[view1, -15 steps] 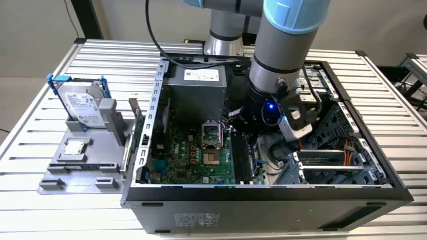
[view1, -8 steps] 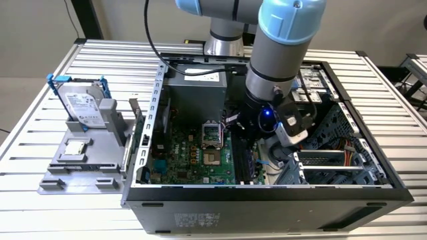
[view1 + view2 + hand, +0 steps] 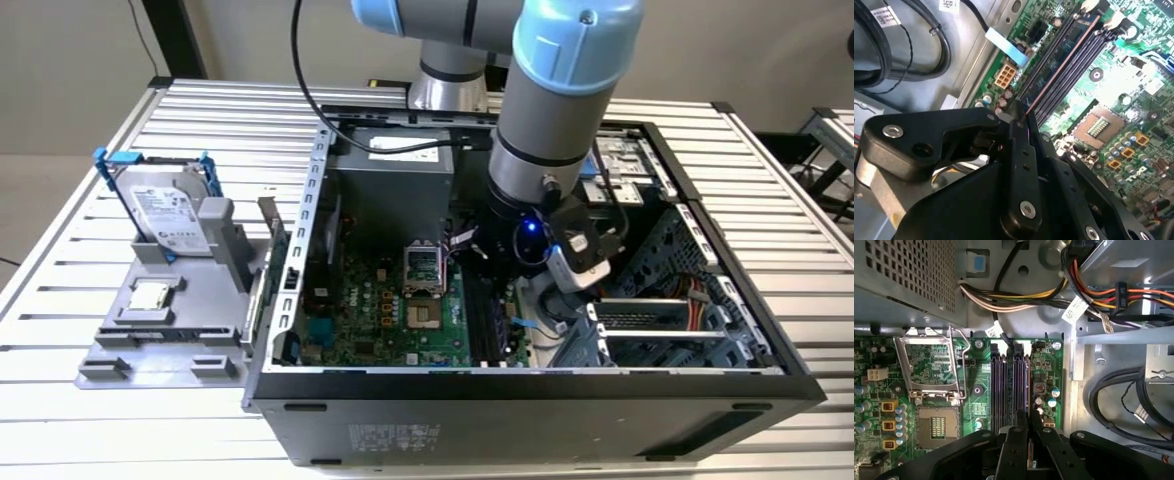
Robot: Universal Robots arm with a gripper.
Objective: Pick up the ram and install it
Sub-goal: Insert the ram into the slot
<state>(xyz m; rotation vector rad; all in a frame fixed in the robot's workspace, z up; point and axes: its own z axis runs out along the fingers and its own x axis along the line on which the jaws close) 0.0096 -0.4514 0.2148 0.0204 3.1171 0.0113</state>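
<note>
- While the arm reaches down into the open computer case (image 3: pixel 534 385), its gripper (image 3: pixel 1029 427) hangs right over the memory slots (image 3: pixel 1009 385) on the motherboard (image 3: pixel 387 310).
- Both wrist views show the two black fingers (image 3: pixel 1021 150) drawn close together, pinching the ram (image 3: pixel 1064 62) on its thin edge.
- That stick runs lengthwise along the slots, its coppery top edge showing in the second wrist view; whether it is fully seated I cannot tell.
- Beside the slots sits the processor socket (image 3: pixel 936 427), its metal retention frame (image 3: pixel 929 365) swung up.
- Near the slots' far end, a bundle of coloured cables (image 3: pixel 1054 295) crosses the case.
- Outside the case, toward the exterior view's left, a hard drive (image 3: pixel 167 210) in a blue frame stands upright on a grey fixture (image 3: pixel 167 330) on the slatted table (image 3: pixel 67 290).
</note>
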